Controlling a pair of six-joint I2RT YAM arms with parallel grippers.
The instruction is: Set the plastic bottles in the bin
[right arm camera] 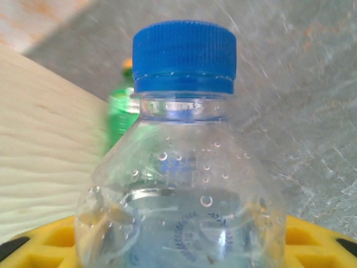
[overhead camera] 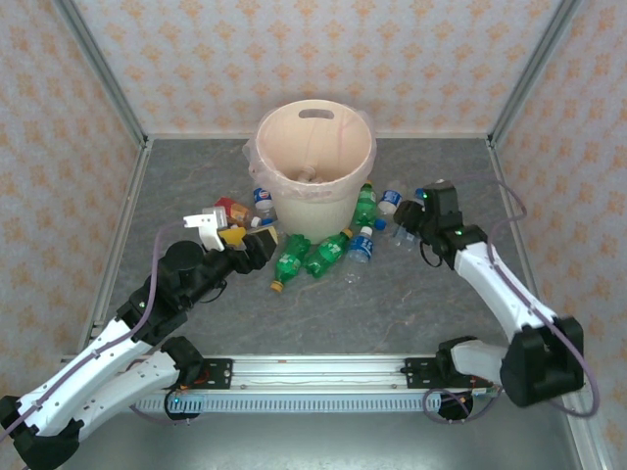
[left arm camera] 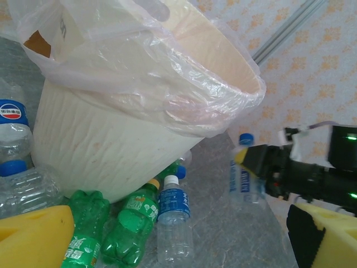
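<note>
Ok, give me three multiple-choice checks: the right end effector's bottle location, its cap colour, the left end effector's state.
1. The clear bottle at the right end effector is: A right of the bin; B inside it; C at the near edge.
2. Its cap: A green; B blue; C orange.
3. Left end effector: A open, empty; B shut on a green bottle; C gripping the rim.
A, the top view shows it there; B, plain in the wrist view; A, its fingers stand wide apart.
</note>
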